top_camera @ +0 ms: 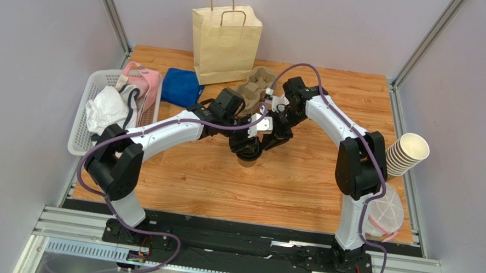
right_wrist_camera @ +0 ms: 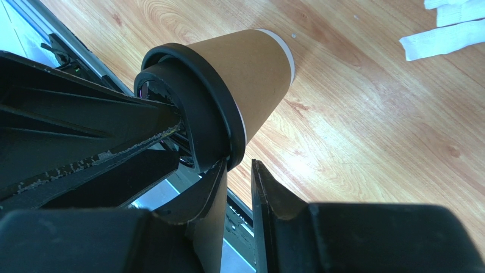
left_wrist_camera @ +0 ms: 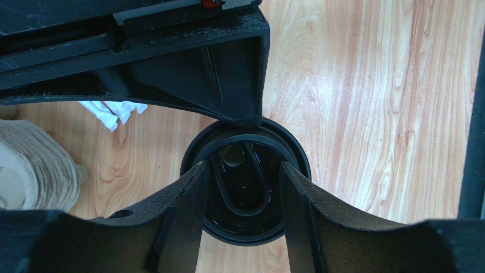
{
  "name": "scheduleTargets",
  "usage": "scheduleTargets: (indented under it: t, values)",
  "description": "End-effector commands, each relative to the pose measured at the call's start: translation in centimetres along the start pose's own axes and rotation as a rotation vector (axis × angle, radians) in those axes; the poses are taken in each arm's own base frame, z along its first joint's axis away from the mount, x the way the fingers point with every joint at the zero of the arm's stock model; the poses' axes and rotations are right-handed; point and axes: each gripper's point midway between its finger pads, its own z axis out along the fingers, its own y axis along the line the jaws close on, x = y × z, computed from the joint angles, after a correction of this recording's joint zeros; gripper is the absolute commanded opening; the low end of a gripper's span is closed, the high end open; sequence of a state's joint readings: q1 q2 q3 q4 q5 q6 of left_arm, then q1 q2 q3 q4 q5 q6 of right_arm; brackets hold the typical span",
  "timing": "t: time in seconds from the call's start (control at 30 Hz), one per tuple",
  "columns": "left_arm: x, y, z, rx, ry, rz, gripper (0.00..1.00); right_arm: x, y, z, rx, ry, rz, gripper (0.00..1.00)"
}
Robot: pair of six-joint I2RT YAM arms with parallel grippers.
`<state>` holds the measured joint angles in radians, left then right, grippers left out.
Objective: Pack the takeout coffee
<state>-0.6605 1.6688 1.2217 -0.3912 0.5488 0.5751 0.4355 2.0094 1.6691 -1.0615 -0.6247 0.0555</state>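
The takeout coffee, a tan paper cup with a black lid, stands upright mid-table. My left gripper hangs straight over it and is open. Its fingers lie across the lid's top, inside the rim, and grip nothing. My right gripper comes in from the far right. Its jaws stand a narrow gap apart with nothing between them. One finger touches the lid's rim. The paper bag stands upright at the back.
A pulp cup carrier and a blue cloth lie in front of the bag. A white basket of cloths sits at the left edge. A stack of lidless cups and a clear dome are at the right. White napkin scraps lie near the cup.
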Motion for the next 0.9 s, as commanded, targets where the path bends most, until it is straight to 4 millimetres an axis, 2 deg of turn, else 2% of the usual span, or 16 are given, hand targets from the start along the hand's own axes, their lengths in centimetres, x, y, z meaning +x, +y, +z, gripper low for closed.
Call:
scheduleTargets:
  t: [0.0,0.27,0.47,0.87]
  values:
    - [1.9,-0.3,0.8,0.006,0.042,0.038,0.55,-0.4,-1.2,0.5,0.068,0.001,-0.018,0.24]
    - [3.7,-1.0,1.2,0.030,0.078,0.034,0.50,0.1,-2.2,1.5,0.100,0.016,-0.007,0.18]
    - [3.8,-1.2,1.3,0.053,0.090,0.035,0.45,0.4,-2.9,2.9,0.117,0.041,-0.003,0.12]
    - [5.3,-2.3,0.5,0.105,0.170,0.026,0.40,1.1,-3.4,4.4,0.150,0.081,-0.018,0.09]
